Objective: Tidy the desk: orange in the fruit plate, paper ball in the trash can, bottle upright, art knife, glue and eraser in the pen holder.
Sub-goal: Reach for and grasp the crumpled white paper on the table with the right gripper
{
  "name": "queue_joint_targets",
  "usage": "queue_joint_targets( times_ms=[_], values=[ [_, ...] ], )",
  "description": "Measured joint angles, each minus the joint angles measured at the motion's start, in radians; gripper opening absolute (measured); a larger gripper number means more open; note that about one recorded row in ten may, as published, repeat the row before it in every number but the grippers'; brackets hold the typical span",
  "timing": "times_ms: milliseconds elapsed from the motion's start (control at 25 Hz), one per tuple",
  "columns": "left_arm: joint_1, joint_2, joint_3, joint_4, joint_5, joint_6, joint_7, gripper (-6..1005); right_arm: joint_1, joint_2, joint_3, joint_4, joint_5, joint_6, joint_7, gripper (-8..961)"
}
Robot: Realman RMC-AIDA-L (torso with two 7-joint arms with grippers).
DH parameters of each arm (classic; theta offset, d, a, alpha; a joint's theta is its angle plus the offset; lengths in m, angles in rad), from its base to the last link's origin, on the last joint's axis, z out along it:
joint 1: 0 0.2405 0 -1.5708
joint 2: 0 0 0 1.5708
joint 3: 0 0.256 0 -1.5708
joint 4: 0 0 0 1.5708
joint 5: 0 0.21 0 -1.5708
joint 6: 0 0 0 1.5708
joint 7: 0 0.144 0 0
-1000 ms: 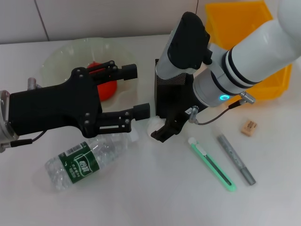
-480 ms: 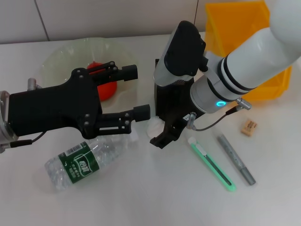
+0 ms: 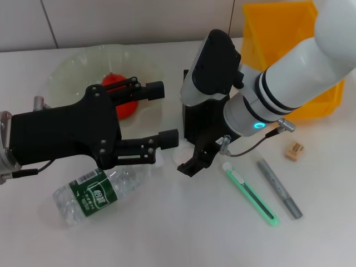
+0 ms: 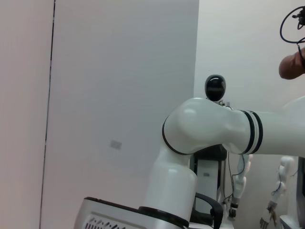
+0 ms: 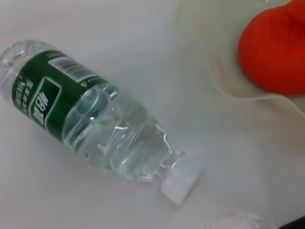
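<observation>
The orange lies in the pale fruit plate, partly behind my left gripper, which hovers open above the plate's near rim and the bottle's neck. The bottle lies on its side with its cap toward the paper ball. My right gripper is low, right over the paper ball and hiding most of it, in front of the black mesh pen holder. The right wrist view shows the bottle, the orange and the paper ball. The green art knife, grey glue and eraser lie to the right.
A yellow trash can stands at the back right, behind my right arm. The white desk is bare along the front edge. The left wrist view shows a wall, my right arm and another robot in the background.
My right gripper has moved a little left and lower, covering more of the paper ball. The left gripper has shifted slightly right. Nothing on the desk has moved.
</observation>
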Motion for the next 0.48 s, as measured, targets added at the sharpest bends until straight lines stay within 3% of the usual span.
queue_joint_targets(
  times_ms=[480],
  values=[
    [0.002, 0.000, 0.000, 0.002, 0.000, 0.013, 0.000, 828, 0.011, 0.000, -0.033, 0.031, 0.000, 0.050, 0.009, 657]
  ],
)
